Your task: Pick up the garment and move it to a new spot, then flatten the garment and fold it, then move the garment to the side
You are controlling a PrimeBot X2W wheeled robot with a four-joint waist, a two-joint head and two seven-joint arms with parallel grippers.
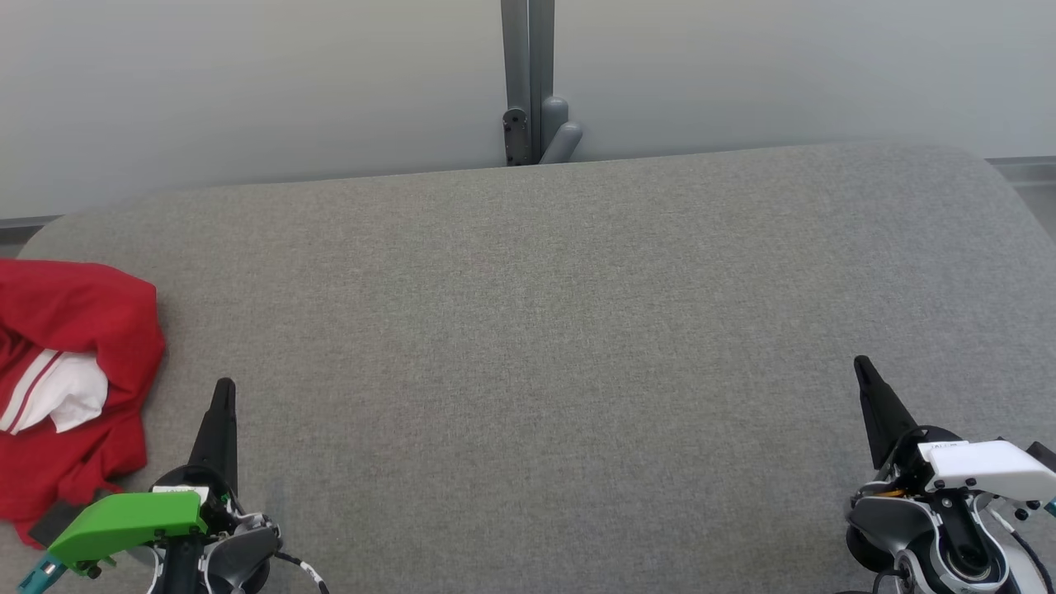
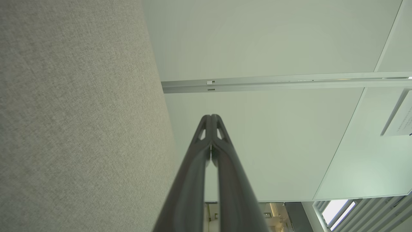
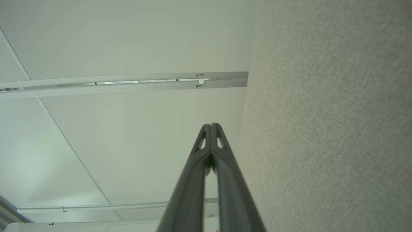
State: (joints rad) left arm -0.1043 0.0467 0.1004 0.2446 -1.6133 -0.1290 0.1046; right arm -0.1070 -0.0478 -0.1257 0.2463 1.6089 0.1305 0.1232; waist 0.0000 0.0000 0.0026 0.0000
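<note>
A red garment (image 1: 70, 346) with white stripes and a white inner patch lies crumpled at the left edge of the grey fabric surface (image 1: 528, 346), partly cut off by the head view's left border. My left gripper (image 1: 223, 388) rests at the lower left, just right of the garment, fingers pressed together and holding nothing. My right gripper (image 1: 863, 365) sits at the lower right, far from the garment, also shut and empty. In the left wrist view the left gripper (image 2: 211, 116) has its tips touching; the right gripper (image 3: 211, 125) looks the same in the right wrist view.
A grey metal post with a bracket (image 1: 532, 124) stands behind the surface's far edge, against a pale wall (image 1: 247, 82). The surface's rounded corners show at the far left and far right.
</note>
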